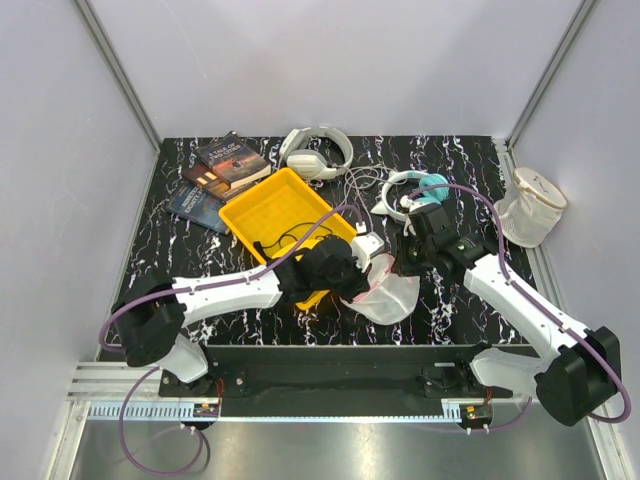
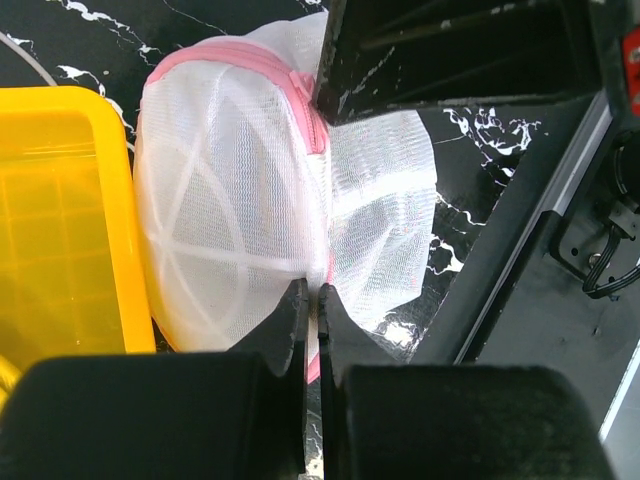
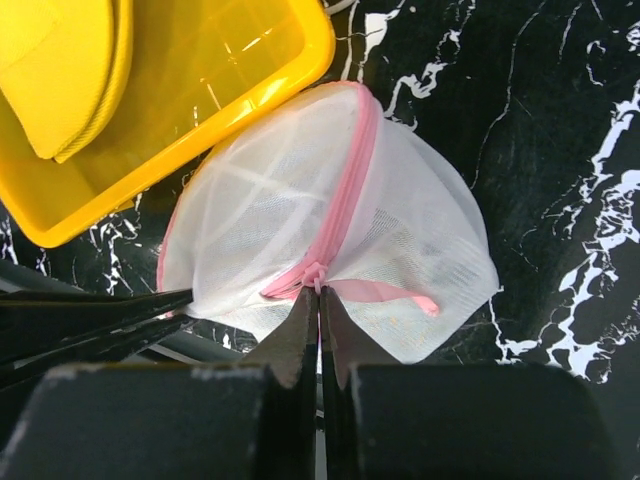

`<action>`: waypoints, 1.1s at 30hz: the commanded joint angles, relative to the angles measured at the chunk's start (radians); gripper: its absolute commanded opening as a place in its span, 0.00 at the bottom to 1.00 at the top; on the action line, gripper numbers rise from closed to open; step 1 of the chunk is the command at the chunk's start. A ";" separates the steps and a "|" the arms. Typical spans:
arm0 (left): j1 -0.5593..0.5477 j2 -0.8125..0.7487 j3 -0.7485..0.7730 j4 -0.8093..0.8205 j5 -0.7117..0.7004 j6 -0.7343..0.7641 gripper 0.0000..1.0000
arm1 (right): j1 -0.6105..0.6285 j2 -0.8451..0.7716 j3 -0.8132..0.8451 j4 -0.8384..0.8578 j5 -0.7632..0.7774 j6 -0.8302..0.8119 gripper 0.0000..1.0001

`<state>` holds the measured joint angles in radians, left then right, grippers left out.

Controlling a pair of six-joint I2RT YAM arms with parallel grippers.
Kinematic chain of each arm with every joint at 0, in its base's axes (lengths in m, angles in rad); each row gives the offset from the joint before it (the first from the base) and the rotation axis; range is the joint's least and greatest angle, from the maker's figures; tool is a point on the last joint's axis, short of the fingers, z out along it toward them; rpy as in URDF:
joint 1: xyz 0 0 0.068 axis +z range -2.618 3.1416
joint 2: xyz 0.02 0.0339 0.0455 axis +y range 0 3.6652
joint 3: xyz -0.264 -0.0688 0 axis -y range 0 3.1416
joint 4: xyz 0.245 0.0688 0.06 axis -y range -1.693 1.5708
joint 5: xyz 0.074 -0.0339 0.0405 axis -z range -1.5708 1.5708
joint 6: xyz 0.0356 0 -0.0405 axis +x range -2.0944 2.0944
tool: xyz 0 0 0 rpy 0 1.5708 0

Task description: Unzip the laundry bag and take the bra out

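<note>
Top external view showed the laundry bag (image 1: 392, 298) lying on the black marbled surface (image 1: 470, 160), near the front edge and touching a corner of the yellow tray (image 1: 270, 205). Both arms reached in to the bag, one from each side. In the left wrist view the left claw (image 2: 311, 300) was pressed together, pinching the pink rim at the near side of the white mesh bag. In the right wrist view the right claw (image 3: 320, 298) was squeezed together too, with the little zipper pull (image 3: 316, 274) caught at its tips. The pink zipper (image 3: 350, 180) ran up over the round top of the bag and looked closed along that part. What was inside the bag could not be made out through the mesh. A yellow padded thing (image 3: 60, 80) lay in the tray. At the back of the surface were some books (image 1: 222, 170), white headphones (image 1: 315, 152) and teal headphones (image 1: 420, 190). A taller cream mesh bag (image 1: 530, 208) stood well apart, at the right edge.
</note>
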<state>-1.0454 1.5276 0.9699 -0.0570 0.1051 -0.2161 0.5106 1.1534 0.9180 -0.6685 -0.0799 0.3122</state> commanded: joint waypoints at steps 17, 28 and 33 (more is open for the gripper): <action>-0.025 -0.181 -0.116 -0.046 0.005 0.026 0.42 | -0.006 0.046 0.099 -0.069 -0.035 -0.015 0.00; -0.025 -0.143 0.048 0.017 0.021 -0.020 0.80 | 0.009 -0.030 0.078 -0.141 -0.196 0.014 0.00; -0.025 -0.069 0.087 0.052 0.019 -0.042 0.79 | 0.016 -0.058 0.079 -0.163 -0.231 0.016 0.00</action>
<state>-1.0668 1.4105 1.0096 -0.0727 0.1097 -0.2352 0.5125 1.1370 0.9802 -0.8078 -0.2481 0.3191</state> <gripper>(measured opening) 0.794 0.009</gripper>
